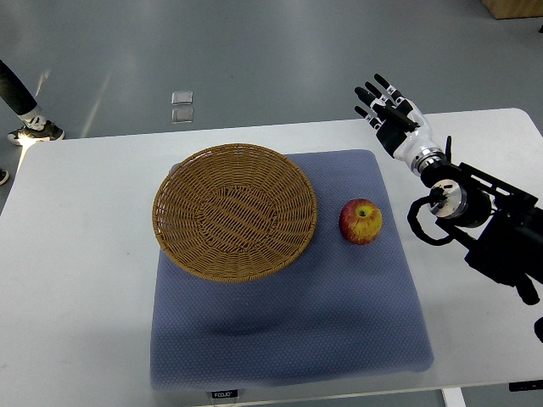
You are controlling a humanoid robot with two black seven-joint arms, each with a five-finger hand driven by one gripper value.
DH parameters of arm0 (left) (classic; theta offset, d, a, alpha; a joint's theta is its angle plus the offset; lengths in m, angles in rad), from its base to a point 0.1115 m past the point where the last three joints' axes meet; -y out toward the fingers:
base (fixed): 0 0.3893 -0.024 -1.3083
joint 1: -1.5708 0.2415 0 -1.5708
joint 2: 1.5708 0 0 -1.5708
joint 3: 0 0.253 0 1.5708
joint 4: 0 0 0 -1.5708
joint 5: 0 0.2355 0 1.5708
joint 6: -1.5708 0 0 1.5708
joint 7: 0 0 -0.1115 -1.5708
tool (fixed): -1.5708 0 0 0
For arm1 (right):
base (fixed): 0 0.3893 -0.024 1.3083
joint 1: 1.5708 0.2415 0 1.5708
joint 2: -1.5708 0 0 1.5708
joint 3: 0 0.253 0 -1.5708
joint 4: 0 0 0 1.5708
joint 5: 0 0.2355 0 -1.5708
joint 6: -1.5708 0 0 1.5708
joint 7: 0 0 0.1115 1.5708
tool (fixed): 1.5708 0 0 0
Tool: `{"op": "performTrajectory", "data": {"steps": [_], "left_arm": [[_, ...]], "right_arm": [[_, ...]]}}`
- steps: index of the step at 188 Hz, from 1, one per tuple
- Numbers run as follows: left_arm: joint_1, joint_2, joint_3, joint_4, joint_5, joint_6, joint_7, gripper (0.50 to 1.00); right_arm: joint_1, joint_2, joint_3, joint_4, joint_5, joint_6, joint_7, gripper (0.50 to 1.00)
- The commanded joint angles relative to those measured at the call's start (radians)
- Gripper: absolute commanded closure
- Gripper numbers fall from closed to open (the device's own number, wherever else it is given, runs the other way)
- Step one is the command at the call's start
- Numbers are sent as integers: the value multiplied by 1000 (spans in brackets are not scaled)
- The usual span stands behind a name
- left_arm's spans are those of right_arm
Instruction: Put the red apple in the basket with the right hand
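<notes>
A red and yellow apple (361, 221) sits upright on the blue mat (339, 314), just right of the round wicker basket (235, 209). The basket is empty and rests on the mat's far left part. My right hand (386, 108) is raised over the table's far right, behind and to the right of the apple, well apart from it. Its fingers (372, 95) are spread and straight and hold nothing. Its arm comes in from the right edge. The left arm is out of view.
The mat lies on a white table (76, 280). A person's leg and shoe (34, 129) show on the floor at the far left. Two small square plates (181, 106) are set in the floor beyond the table.
</notes>
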Motion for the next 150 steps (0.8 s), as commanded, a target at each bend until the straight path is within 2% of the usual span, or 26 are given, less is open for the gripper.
{"op": "performTrajectory", "data": {"steps": [1,150], "left_arm": [[0,0,0,2,-1,1,0,500],[2,0,6,1,1,7,5,500]], "right_arm": [[1,0,0,0,1,0,0,585],[6,-3,0,-29,-1,0,0,585]]}}
